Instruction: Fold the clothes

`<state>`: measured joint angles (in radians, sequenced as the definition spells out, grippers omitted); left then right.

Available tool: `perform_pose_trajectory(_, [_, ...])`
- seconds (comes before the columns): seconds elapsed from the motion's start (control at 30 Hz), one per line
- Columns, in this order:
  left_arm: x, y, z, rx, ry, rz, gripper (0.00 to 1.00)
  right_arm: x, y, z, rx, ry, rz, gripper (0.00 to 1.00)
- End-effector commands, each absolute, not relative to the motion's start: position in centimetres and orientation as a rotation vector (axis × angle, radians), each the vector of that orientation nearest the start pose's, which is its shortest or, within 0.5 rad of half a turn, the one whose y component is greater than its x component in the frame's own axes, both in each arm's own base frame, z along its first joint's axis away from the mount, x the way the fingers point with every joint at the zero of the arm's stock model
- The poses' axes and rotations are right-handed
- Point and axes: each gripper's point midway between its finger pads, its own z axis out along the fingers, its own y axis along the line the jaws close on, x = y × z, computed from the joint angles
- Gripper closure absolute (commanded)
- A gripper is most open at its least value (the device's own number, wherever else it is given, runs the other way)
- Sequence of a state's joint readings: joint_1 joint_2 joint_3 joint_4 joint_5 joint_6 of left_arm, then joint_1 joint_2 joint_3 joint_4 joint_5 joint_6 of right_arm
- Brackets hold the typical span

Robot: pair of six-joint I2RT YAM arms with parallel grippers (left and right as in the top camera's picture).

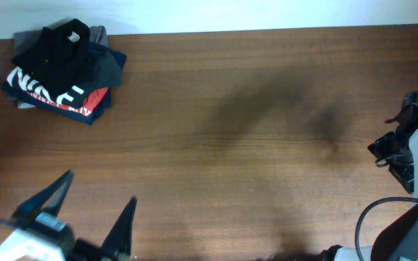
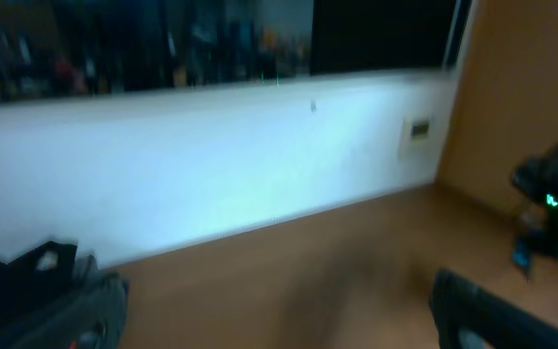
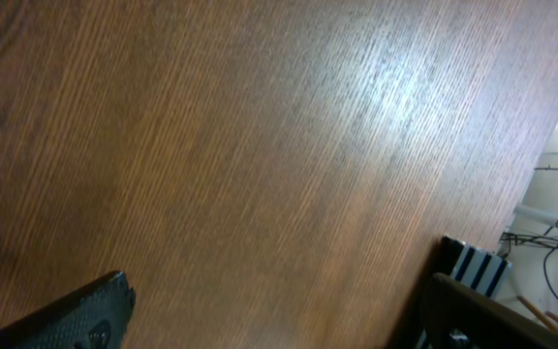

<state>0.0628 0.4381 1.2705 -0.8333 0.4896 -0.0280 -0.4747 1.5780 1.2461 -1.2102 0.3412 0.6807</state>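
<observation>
Overhead first: the black top (image 1: 53, 43) sits on the pile at the far-left corner of the table (image 1: 231, 145), on top of the NIKE T-shirt (image 1: 49, 90). Our left gripper (image 1: 99, 190) hangs near-left, fingers spread, holding nothing.

Left wrist view is blurry, but the top shows low on the left.

Right wrist: our right gripper (image 3: 277, 291) is spread wide over the table, empty.

We reckon the top's light and floppy and will bunch, so pinch just its own layer at an outer edge.
</observation>
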Motion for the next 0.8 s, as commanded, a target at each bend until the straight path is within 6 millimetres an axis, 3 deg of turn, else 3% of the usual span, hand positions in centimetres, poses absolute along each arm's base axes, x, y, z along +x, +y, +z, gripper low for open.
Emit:
perform_pose_trajectory(0.0, [16.0,-5.3,38.4,0.097,1.614,-0.392,0.0,22.5,-18.3,12.8,1.676,2.487,-0.513,0.01])
perform_pose_trajectory(0.13, [18.8,-3.4,33.4,-0.03,1.618,-0.342,0.01,22.5,-18.2,12.8,1.676,2.487,-0.513,0.01])
perform_pose_trajectory(0.33, [22.0,-0.8,28.3,-0.146,1.538,-0.216,0.01,22.5,-18.3,12.8,1.676,2.487,-0.513,0.01])
perform_pose_trajectory(0.5, [23.4,0.4,25.1,-0.197,1.5,-0.166,0.01,22.5,-18.2,12.8,1.676,2.487,-0.513,0.01])
perform_pose_trajectory(0.77, [24.3,1.1,21.5,-0.221,1.427,-0.144,0.0,22.5,-18.2,12.8,1.676,2.487,-0.513,0.01])
